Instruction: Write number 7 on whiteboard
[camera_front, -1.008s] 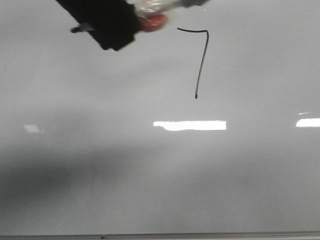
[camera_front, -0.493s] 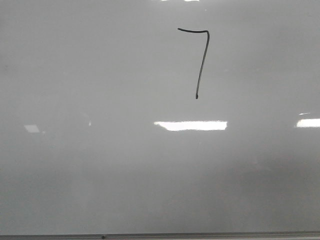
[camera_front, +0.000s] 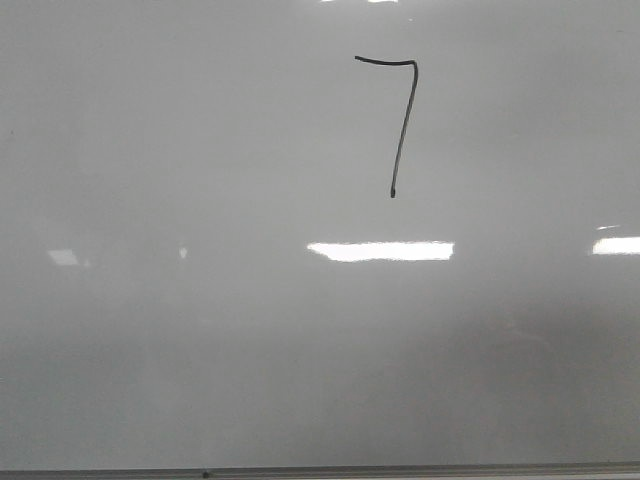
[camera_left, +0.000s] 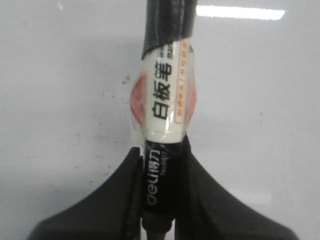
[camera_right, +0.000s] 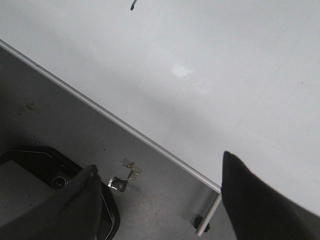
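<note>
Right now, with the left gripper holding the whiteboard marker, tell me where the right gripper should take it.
Grip the white-labelled, tape-wrapped barrel of the whiteboard marker, the stretch showing beyond the left gripper, whose fingers clamp the black end. Come in crosswise to the barrel, probably from a side the fingers leave free, since it is a straight round tube.

Front view faces the whiteboard (camera_front: 200, 350) closely; both wrist views look onto it, seemingly sharing its surface.

left gripper (camera_left: 161, 200) matte black, broad fingers flaring wide at base, right gripper (camera_right: 160, 200) dark grey-black, smooth tapered fingers (camera_right: 252, 200)
</note>
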